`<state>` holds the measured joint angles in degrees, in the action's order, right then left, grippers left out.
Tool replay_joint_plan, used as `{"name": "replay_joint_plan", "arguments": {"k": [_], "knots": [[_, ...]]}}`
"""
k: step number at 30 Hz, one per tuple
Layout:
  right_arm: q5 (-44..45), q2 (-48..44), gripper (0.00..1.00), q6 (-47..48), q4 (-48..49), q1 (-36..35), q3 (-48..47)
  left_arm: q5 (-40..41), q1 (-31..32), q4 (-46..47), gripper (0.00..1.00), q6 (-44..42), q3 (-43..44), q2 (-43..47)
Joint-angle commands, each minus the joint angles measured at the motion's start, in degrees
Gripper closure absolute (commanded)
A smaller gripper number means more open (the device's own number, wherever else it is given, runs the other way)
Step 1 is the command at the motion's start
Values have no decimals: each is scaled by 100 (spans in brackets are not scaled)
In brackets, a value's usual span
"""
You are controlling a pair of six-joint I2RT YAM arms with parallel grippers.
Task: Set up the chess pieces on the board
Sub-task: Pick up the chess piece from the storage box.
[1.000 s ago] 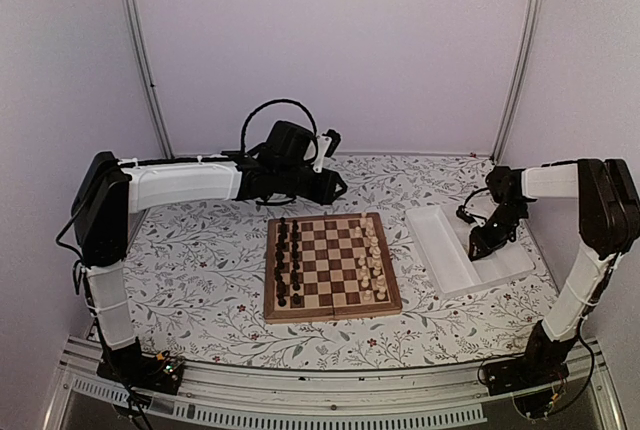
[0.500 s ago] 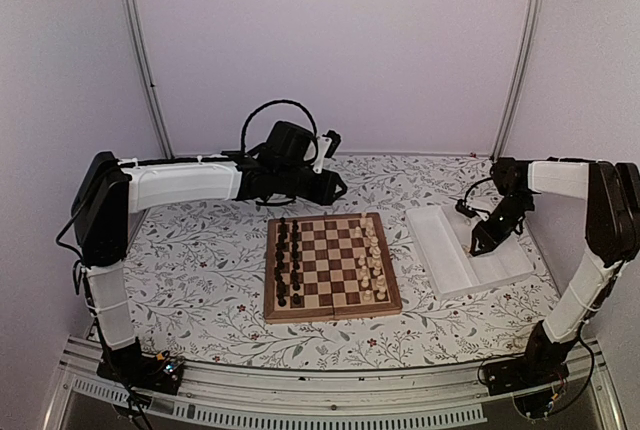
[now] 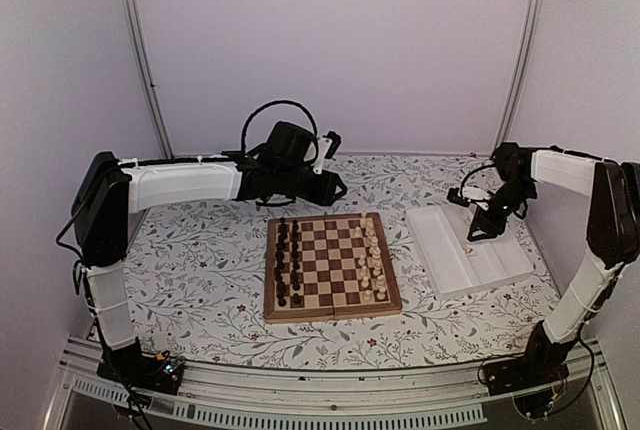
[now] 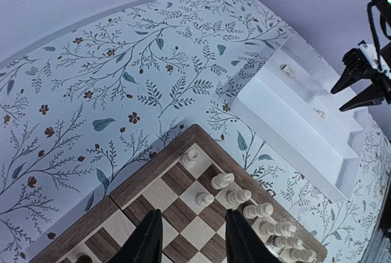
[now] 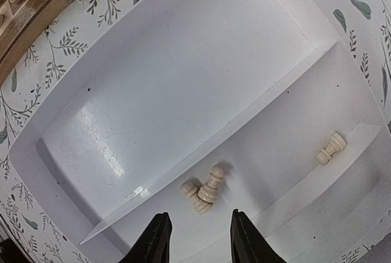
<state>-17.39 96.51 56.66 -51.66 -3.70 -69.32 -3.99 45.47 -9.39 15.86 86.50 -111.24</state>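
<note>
The right claw [image 5: 198,238] is hanging over a white tray [image 5: 183,79], and its two black fingers [image 5: 156,241] are standing apart with nothing between them. Just beyond its fingertips, two pale chess pieces [image 5: 204,191] are lying together on their sides in a narrow channel of the tray. A third pale piece [image 5: 331,148] is lying alone, farther out from the claw and off to one side. Whether it is sharing the same channel is hard to tell from this angle. A long ridge is running across ahead of the claw, and the tray's broad compartment is lying beyond it. Past the tray's long side, a wooden edge of the board [image 5: 36,6] is peeking in, well apart from this claw.

The left claw [image 4: 192,241] is hanging high near the board's far edge, and its fingers are also standing apart, gripping nothing. Checkered squares are showing directly under its fingertips. Just ahead of them, more pale pieces [image 4: 244,196] are standing upright in a line along one side of the board, running away from the claw. Dark pieces [image 3: 288,260] are standing in rows along the opposite side. A flowered table cover [image 4: 91,92] is spreading out beyond the board in every direction. The tray is resting on it beside the board, near but not touching.
</note>
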Motion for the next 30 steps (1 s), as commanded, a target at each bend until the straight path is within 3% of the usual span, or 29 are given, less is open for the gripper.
{"name": "replay_joint_plan", "arguments": {"k": [1, 15, 25, 30], "knots": [[10, 244, 63, 604, 10, -2, 73, 71, 41, -91, 62, -91, -62, 143], [361, 573, 63, 556, 782, -2, 855, 6, 80, -83, 62, -74, -18, 39], [349, 525, 73, 448, 973, -7, 1251, -33, 117, -58, 62, -29, -32, 42], [177, 291, 68, 397, 1108, -1, 1298, -41, 155, -55, 62, -30, -11, 30]]}}
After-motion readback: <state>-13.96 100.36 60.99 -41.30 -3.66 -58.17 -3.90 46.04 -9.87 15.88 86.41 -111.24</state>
